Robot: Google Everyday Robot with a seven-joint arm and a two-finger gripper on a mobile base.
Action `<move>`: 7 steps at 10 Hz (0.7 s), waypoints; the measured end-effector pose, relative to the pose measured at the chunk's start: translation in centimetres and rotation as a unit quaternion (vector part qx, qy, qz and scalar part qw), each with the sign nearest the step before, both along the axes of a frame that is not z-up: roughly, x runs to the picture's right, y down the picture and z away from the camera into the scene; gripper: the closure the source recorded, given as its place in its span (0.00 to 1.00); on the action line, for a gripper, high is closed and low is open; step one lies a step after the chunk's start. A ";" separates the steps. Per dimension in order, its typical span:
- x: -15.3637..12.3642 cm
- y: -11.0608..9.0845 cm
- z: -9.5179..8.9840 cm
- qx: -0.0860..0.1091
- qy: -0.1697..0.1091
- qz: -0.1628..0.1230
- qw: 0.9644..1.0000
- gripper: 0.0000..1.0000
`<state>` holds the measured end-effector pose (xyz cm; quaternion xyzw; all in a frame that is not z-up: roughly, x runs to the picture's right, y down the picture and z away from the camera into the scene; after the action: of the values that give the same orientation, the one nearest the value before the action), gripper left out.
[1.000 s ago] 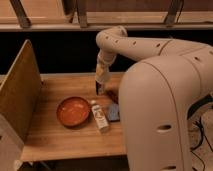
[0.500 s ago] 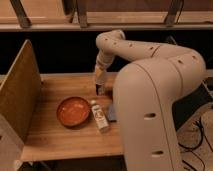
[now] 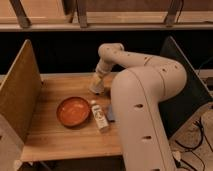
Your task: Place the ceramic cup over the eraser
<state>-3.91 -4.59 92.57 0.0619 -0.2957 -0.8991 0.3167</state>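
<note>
Camera view: gripper low over the desk's far edge, near centre, likely at the ceramic cup; grip state, cup and eraser can't be made out. Orange bowl and bottle mid-desk.

Wooden table, upright side panels: carries orange bowl, white labelled bottle lying just right of it, dark flat item beside bottle; gripper low over rear surface.
</note>
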 end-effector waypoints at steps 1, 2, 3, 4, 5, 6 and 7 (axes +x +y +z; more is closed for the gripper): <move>0.0 0.3 0.9 -0.005 -0.001 0.000 1.000 1.00; 0.4 0.6 1.3 -0.011 0.003 -0.003 1.000 1.00; 0.4 0.7 1.5 -0.015 0.007 -0.010 1.000 1.00; 0.6 0.7 1.6 -0.018 0.017 -0.023 0.999 0.93; 0.8 0.7 1.6 -0.020 0.027 -0.034 0.999 0.83; 0.8 0.7 1.6 -0.021 0.034 -0.043 0.998 0.75; 0.8 0.6 1.5 -0.023 0.040 -0.050 0.998 0.63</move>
<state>-3.11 -3.99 94.08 0.0038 -0.3059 -0.9085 0.2847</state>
